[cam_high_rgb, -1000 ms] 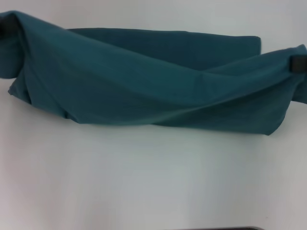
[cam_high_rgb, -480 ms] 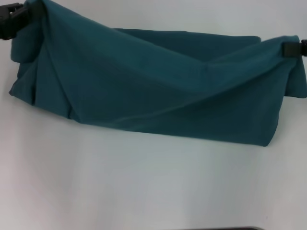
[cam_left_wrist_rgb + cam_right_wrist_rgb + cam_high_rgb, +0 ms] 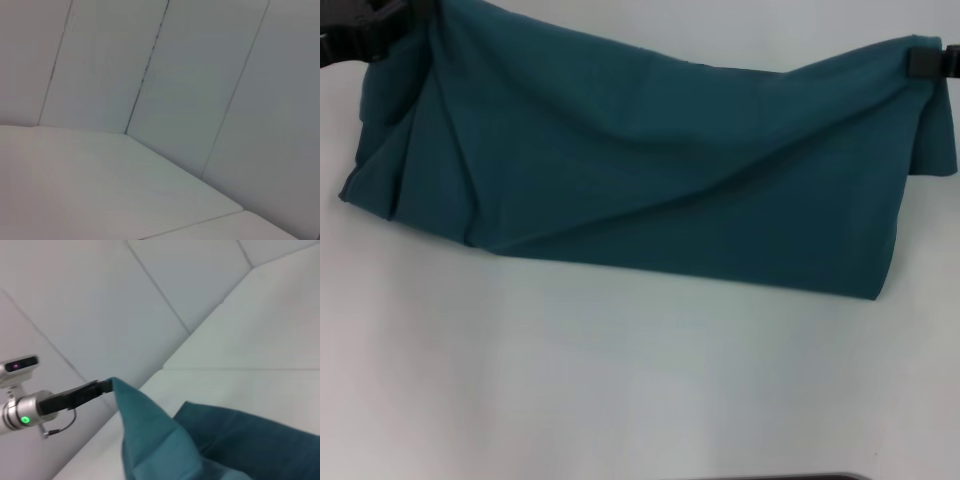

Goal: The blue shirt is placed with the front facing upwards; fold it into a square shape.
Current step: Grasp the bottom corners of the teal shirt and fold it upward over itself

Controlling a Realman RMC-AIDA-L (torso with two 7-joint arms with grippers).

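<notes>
Hanging between two grippers above a white table (image 3: 620, 400), the blue shirt (image 3: 650, 190) stretches as one long folded band across the head view, its lower edge resting on the tabletop. The left gripper (image 3: 395, 15) pinches the cloth's corner at about ten o'clock; the right gripper (image 3: 920, 62) is clamped on the opposite corner at two o'clock. Only the right wrist view shows the left gripper (image 3: 102, 386) from the side, its dark jaws closed on a raised peak of the shirt (image 3: 200, 440), with a green light glowing on the arm behind it. The left wrist view shows no cloth at all, just the table's corner (image 3: 125, 190) and the panelled wall (image 3: 200, 75). Count: one shirt, two grippers, one table.
</notes>
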